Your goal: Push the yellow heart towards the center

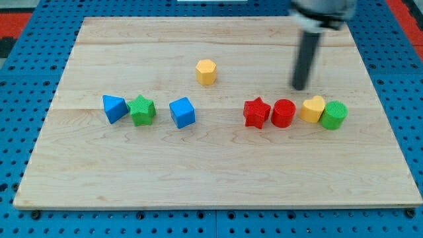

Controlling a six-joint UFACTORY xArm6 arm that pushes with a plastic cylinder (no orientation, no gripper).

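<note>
yellow hexagon (pixel 206 71), red star (pixel 256 113), blue cube (pixel 182 112)

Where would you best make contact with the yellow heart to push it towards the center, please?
My tip should probably press the yellow heart on its right flank. However, the green cylinder touches that side and the red cylinder sits close on its left. Coming from the view's top, where my tip hovers, seems a free approach.

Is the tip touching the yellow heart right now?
No: my tip sits just above the yellow heart toward the view's top, with bare board showing between them.
</note>
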